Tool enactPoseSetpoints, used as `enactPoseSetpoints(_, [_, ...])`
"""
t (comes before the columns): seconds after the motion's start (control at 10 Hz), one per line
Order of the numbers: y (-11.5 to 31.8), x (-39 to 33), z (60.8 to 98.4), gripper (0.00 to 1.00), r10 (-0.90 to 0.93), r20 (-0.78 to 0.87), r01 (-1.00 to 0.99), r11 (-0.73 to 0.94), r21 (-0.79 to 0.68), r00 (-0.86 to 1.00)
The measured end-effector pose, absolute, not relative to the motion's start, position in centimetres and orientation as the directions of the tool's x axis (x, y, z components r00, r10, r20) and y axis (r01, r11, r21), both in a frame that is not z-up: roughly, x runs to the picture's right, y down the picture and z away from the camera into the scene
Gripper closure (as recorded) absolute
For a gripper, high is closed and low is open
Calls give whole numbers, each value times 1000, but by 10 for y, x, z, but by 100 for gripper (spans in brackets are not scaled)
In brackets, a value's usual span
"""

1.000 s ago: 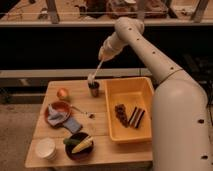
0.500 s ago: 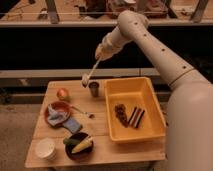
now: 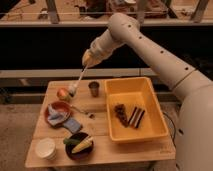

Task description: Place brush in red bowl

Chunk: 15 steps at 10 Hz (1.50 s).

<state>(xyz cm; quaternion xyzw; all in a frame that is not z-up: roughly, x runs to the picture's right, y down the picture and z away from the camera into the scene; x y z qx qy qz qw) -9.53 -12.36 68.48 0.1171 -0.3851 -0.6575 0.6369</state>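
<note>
Shows the claw point(image 3: 89, 60) in the air over the rear left of the bench point(image 3: 100, 152), shut tight on the top end of the brush point(image 3: 80, 78). Holds the brush slanted, handle up and bristled head lowest, just beside a round fruit point(image 3: 63, 94) and left of a small metal cup point(image 3: 94, 89). Seems to grip the far end so the head can enter the bowl first, clear of the cup. Places the red bowl point(image 3: 50, 106) nearer the front, below and left of the head, not yet reached. Already contains a blue-grey cloth point(image 3: 70, 122) spilling over the rim. Lays a spoon point(image 3: 82, 111) just right of it. Fills the yellow tub point(image 3: 125, 82) at right with a dark grape-like bunch and a striped block. Sets corn and a green vegetable in a dark bowl point(image 3: 79, 146) at front, beside a white cup point(image 3: 46, 148), contents unseen.
</note>
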Motion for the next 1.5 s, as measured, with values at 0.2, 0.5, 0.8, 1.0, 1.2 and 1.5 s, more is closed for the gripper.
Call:
enactPoseSetpoints(0.2, [-92,-123,689,86,-911,352,701,108,705,-214])
enactPoseSetpoints(0.5, [-48,-165,699,86,-891,359,628,115,770,-277])
enactPoseSetpoints(0.8, [-17,-178,722,86,-883,367,607,125,785,-292])
enactPoseSetpoints(1.0, [-9,-186,737,86,-883,370,603,133,787,-288])
enactPoseSetpoints(1.2, [-9,-192,760,86,-885,375,614,138,777,-275])
enactPoseSetpoints(1.5, [-34,-184,790,86,-886,406,642,178,746,-225])
